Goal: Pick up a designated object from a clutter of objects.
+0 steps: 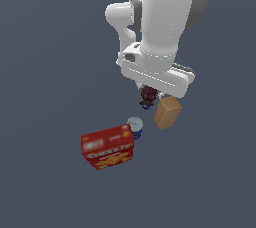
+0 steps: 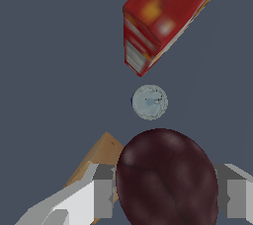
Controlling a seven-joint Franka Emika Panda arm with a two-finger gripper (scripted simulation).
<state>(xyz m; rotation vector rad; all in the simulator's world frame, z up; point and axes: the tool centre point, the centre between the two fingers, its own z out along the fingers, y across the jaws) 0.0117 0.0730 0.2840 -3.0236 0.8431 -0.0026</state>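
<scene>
The designated object, a dark maroon bumpy ball (image 1: 148, 93), sits right under the white hand in the exterior view. In the wrist view this ball (image 2: 168, 179) fills the space between the two grey fingers (image 2: 94, 194), which press against its sides. My gripper (image 2: 168, 197) is shut on it. Its fingertips show just below the hand in the exterior view. Whether the ball is off the floor I cannot tell. The clutter of objects lies around and below it.
A tan block (image 1: 167, 112) stands just beside the ball on the exterior view's right, also seen as the tan block (image 2: 101, 155). A tiny dark speckled object (image 1: 145, 105) lies under the ball. A blue-white can (image 1: 135, 127) stands near a large red box (image 1: 108, 147).
</scene>
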